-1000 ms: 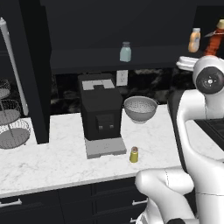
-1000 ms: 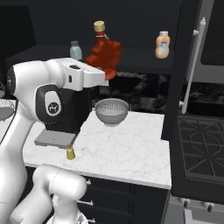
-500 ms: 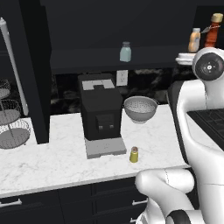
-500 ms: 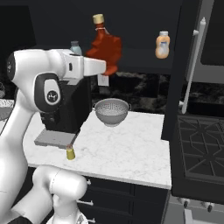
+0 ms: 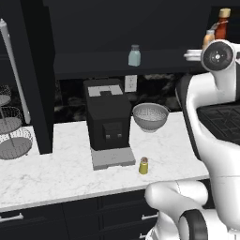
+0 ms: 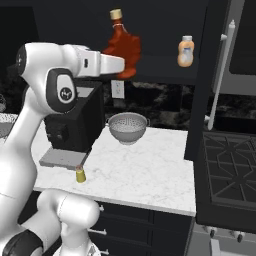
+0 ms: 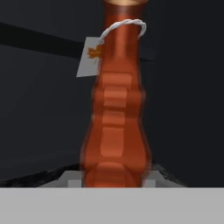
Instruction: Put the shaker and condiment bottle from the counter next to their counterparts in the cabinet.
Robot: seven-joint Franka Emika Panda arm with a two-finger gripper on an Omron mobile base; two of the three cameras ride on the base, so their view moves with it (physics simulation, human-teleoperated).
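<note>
Our fingers point(image 7: 114, 181) clamp the bottle point(image 6: 123, 47) at its wide base (rigid, probably slick glass, top-heavy); the light shaker point(image 5: 144, 166) waits on the bench point(image 5: 61, 173).

counter: white marble top point(image 5: 65, 171) under me | fronts: dark drawers, silver handles point(image 5: 11, 218) | backsplash: black speckled point(image 6: 160, 102), white outlet point(image 5: 131, 83) at 12 | stove: black gas cooktop point(image 6: 232, 172) at 3 | 9 o'clock: wire tiered basket point(image 5: 10, 136) | walls dark, dim light
</note>
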